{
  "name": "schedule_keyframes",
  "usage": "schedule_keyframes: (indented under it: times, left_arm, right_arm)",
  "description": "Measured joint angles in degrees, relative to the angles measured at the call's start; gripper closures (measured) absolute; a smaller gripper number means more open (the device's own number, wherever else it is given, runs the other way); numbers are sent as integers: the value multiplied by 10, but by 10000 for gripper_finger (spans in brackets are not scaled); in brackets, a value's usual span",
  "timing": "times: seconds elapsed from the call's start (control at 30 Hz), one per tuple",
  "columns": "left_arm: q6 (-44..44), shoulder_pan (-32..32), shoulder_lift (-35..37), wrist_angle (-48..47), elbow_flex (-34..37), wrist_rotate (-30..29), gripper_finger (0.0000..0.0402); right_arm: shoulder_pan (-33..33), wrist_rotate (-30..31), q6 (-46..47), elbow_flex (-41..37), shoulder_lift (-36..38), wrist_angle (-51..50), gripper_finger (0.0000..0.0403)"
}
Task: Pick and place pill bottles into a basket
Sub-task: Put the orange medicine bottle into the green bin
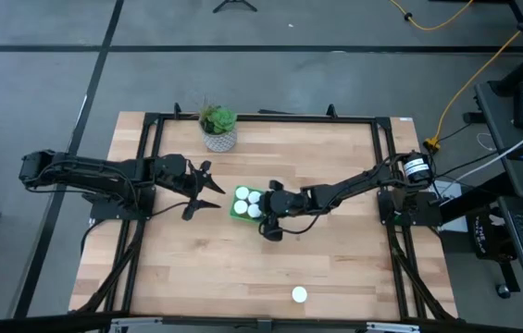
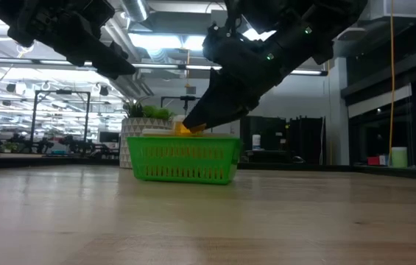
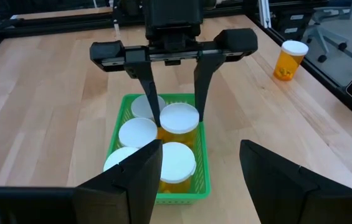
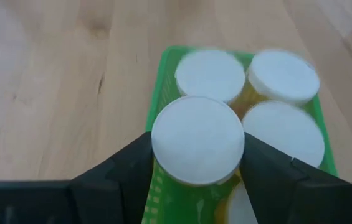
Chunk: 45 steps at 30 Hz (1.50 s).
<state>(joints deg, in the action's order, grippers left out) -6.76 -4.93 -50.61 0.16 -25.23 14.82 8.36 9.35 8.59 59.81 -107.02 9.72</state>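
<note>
The green basket (image 1: pixel 235 211) stands mid-table and holds several orange pill bottles with white caps (image 3: pixel 137 132). My right gripper (image 1: pixel 261 200) reaches over the basket from the table's right. It is shut on one more pill bottle (image 4: pixel 197 140), which also shows in the left wrist view (image 3: pixel 179 118). Another bottle (image 1: pixel 299 295) stands alone near the table's near edge and shows in the left wrist view too (image 3: pixel 290 59). My left gripper (image 1: pixel 207 190) is open and empty, just left of the basket (image 3: pixel 200 180). My right gripper pinches the bottle at its upper end, one finger (image 3: pixel 152 93) on each side of the white cap (image 4: pixel 163 146). The fingers slant down from the table's right. The bottle stands upright over the basket, its orange body (image 2: pixel 184 129) at rim height. Whether its bottom rests inside, I cannot tell.
A potted plant (image 1: pixel 217 129) in a white-patterned pot stands at the far edge, behind the basket. A black frame (image 1: pixel 381 166) borders the table. Bare wood lies between the basket and the near edge, around the lone bottle.
</note>
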Motion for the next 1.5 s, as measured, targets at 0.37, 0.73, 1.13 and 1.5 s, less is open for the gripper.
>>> schedule_keyframes:
  times: [0.37, 0.73, 1.13, 1.5]
  left_arm:
    - [0, 0, 0, -1, 0, 0, 192]
    - [0, 0, 0, -1, 0, 0, 192]
    - [0, 0, 0, -1, 0, 0, 192]
    - [0, 0, 0, -1, 0, 0, 192]
  right_arm:
    - [1, 0, -15, 0, 0, -5, 191]
    - [1, 0, -16, 0, 0, -10, 191]
    - [1, 1, -16, 0, 0, -8, 191]
    - [1, 1, -16, 0, 0, -6, 191]
